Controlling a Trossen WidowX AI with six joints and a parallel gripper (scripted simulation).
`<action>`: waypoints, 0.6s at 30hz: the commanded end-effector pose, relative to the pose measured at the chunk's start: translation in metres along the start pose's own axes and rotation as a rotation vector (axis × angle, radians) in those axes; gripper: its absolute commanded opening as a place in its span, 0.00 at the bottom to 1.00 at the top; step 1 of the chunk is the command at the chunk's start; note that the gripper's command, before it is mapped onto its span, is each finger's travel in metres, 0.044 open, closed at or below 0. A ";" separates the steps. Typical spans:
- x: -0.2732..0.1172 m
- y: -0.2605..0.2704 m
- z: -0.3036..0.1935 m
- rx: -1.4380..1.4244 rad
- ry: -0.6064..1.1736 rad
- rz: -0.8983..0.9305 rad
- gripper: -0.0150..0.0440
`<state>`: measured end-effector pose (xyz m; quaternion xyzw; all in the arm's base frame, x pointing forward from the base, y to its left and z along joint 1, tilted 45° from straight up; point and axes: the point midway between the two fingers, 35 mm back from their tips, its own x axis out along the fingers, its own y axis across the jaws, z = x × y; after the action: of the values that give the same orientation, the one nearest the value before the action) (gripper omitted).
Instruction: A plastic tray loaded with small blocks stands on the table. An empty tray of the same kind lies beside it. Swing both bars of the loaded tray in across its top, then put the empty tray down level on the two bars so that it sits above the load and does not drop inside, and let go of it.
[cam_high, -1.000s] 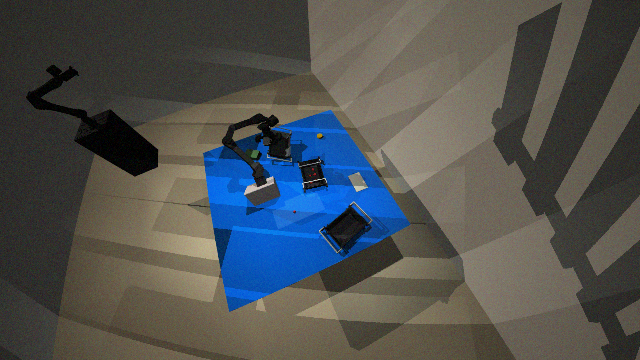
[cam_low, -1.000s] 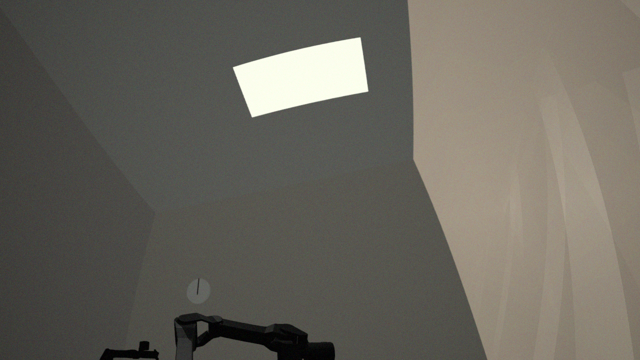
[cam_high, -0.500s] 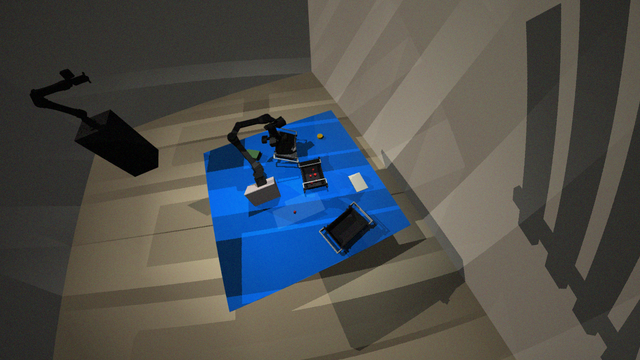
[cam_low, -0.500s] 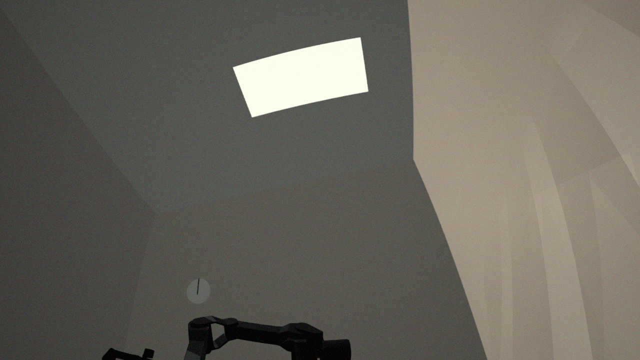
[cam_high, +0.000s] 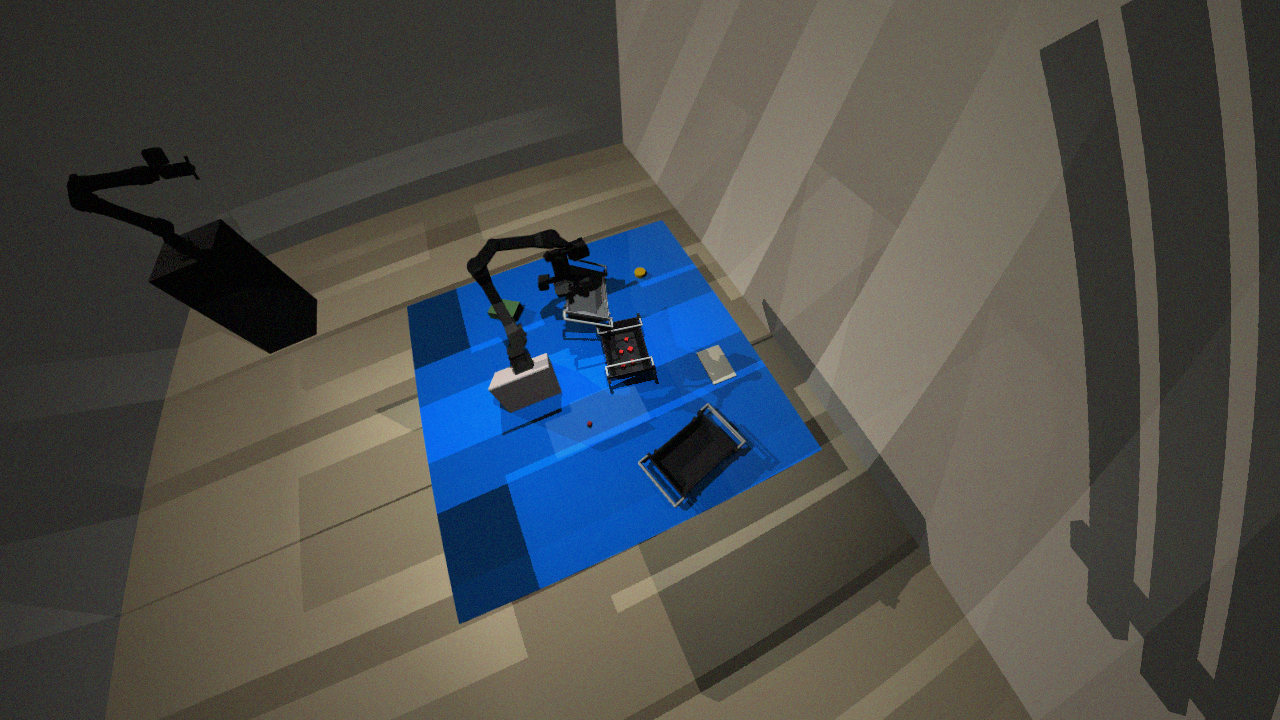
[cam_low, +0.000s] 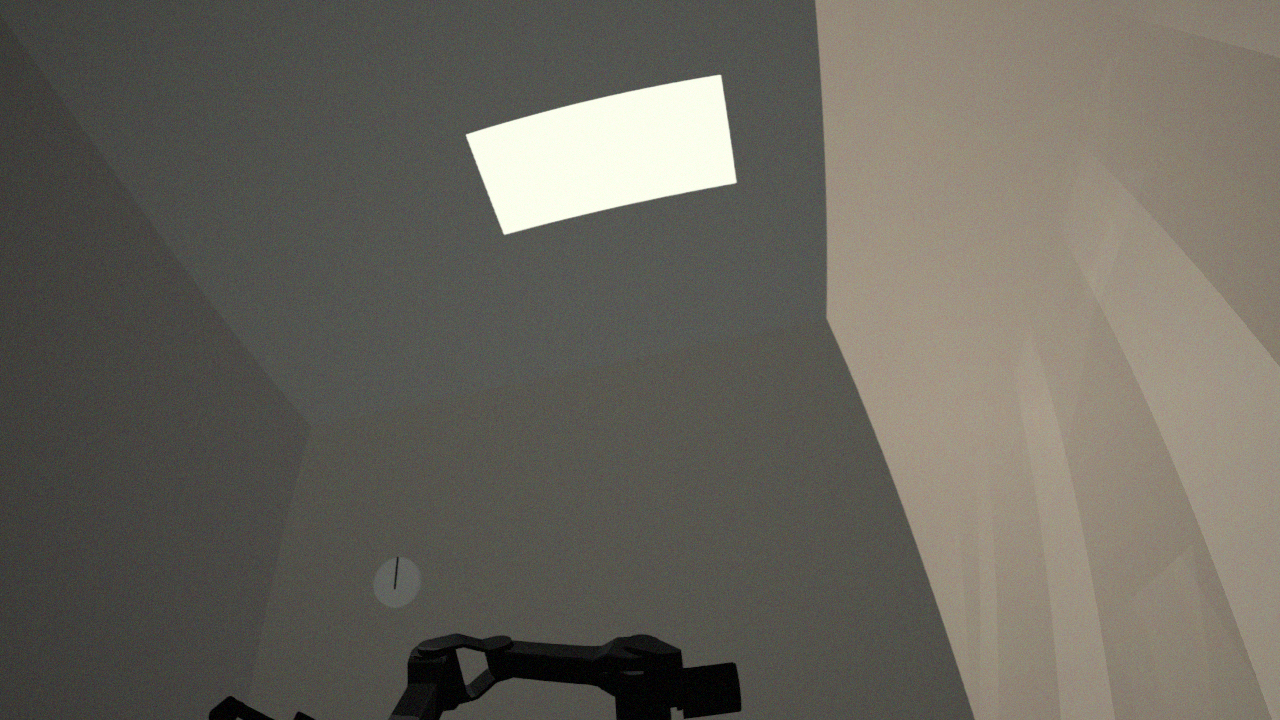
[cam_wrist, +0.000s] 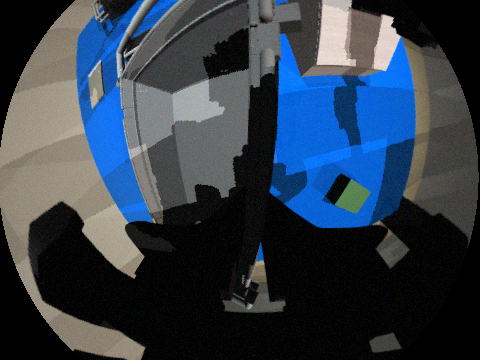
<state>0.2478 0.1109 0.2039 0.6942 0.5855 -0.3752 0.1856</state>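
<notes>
The loaded tray (cam_high: 645, 344), dark with small red blocks (cam_high: 630, 348) inside, stands near the middle of the blue mat. Its two pale wire bars (cam_high: 630, 364) lie across its top, near the ends. My gripper (cam_high: 572, 293) (cam_wrist: 252, 190) is shut on one side wall of the empty tray (cam_high: 588, 306) (cam_wrist: 210, 145). That tray is held above the mat, up and left of the loaded tray in the top view, where its near corner reaches the loaded tray's far end. The fingertips are mostly hidden by the arm and shadow. I cannot tell how level the tray hangs.
Another empty tray (cam_high: 696, 452) has its bars out near the mat's edge. A green block (cam_high: 507, 309) (cam_wrist: 353, 194), a yellow piece (cam_high: 640, 272), a pale square (cam_high: 716, 366) (cam_wrist: 96, 85) and a loose red block (cam_high: 589, 424) lie around. My base box (cam_high: 528, 391) stands left.
</notes>
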 end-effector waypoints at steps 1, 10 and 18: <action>-0.004 0.020 0.008 -0.016 -0.007 0.025 0.25; -0.004 0.050 0.031 -0.030 -0.014 0.023 0.25; -0.004 0.074 0.055 -0.043 -0.014 0.021 0.25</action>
<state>0.2907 0.0663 0.1630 0.6889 0.5906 -0.3707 0.1978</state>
